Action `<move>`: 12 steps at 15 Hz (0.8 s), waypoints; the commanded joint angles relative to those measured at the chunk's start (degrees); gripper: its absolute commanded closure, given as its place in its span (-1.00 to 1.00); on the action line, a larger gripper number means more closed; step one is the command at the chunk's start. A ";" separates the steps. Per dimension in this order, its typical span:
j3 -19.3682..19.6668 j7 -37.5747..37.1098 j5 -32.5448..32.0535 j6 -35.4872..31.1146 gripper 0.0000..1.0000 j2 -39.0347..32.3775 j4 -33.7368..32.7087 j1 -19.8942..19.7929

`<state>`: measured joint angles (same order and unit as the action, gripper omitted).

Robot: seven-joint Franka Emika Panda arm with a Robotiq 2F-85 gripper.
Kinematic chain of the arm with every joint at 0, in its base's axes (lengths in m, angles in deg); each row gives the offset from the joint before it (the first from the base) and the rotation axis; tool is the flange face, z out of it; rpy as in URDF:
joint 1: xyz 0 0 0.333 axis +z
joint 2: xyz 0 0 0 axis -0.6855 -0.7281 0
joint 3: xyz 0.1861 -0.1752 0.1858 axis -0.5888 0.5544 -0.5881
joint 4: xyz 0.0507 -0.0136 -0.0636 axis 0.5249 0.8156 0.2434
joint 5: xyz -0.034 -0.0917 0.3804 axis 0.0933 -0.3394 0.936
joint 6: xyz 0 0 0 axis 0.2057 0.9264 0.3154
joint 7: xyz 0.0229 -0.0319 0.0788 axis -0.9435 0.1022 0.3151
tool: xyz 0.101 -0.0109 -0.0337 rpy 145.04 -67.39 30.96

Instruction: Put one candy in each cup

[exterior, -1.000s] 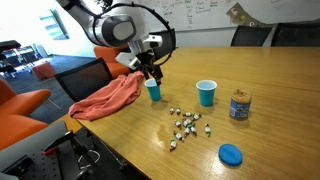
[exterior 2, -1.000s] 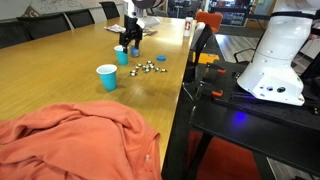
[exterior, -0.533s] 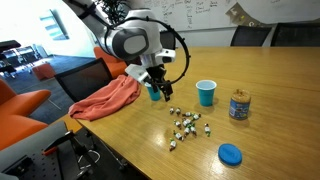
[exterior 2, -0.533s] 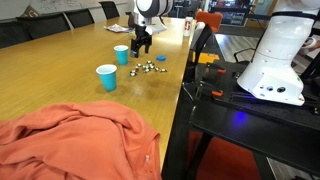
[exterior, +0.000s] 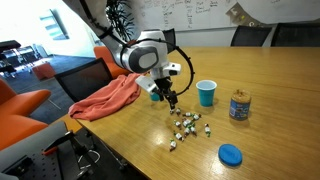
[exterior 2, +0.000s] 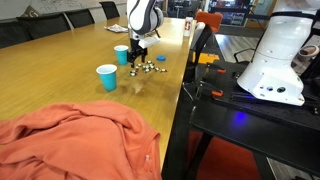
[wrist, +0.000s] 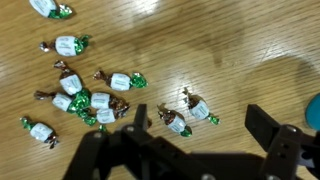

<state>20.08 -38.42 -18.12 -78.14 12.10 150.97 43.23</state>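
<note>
End effector [exterior: 170,101] shifted off cup [exterior: 154,92] to candies [wrist: 85,100]; open, empty. You're at pickup step: lower, close on nearest candy [wrist: 178,122].

Wooden table [exterior: 270,70], two blue cups [exterior 2: 106,77] [exterior 2: 121,54], wrapped candies [exterior: 187,125], jar [exterior: 239,105], blue lid [exterior: 230,154], orange cloth [exterior: 105,98]

Cup [exterior: 155,93] behind gripper [exterior: 171,101] half hidden from me. Wrist view: blue sliver [wrist: 315,108] past finger, cut by edge. Candies [exterior 2: 150,68] large enough to count.

Bare table [wrist: 235,50] beside clustered candies [wrist: 72,101]
</note>
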 commanded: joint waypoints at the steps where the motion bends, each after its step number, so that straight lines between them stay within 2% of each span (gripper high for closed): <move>1: 2.44 -3.87 -0.64 1.58 -1.00 -4.30 -5.57 3.39; 5: 5.16 -6.83 -1.33 1.93 -1.00 -8.15 -9.51 6.27; 9: 5.54 -7.21 -0.97 2.31 -1.00 -10.96 -12.07 6.77; 10: 5.33 -7.04 -0.84 2.14 -0.50 -11.55 -12.54 6.63; 11: 5.40 -7.12 -0.85 1.98 -0.47 -12.07 -12.97 6.73; 12: 5.38 -7.08 -0.84 2.11 -0.31 -12.47 -13.30 6.76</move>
<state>24.77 -43.64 -18.57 -78.07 1.10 140.14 49.18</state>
